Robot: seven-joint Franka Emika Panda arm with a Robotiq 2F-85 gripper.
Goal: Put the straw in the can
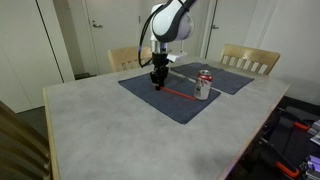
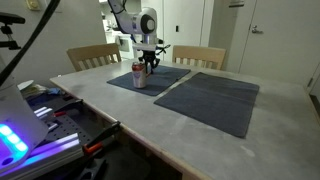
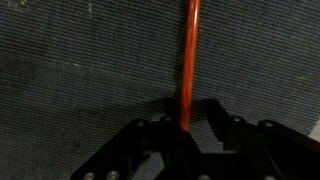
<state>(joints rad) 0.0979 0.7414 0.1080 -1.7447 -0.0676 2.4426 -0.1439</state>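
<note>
The red straw lies flat on a dark placemat, running from my gripper toward the can. The silver can with red markings stands upright on the same mat, at the straw's far end; it also shows in an exterior view. My gripper points straight down at the mat over the straw's near end. In the wrist view the straw runs from the top edge down between my fingers, which are drawn close on either side of it. In an exterior view my gripper stands right behind the can.
A second dark placemat lies beside the first on the grey table. Wooden chairs stand at the far side. Cables and equipment sit off the table's edge.
</note>
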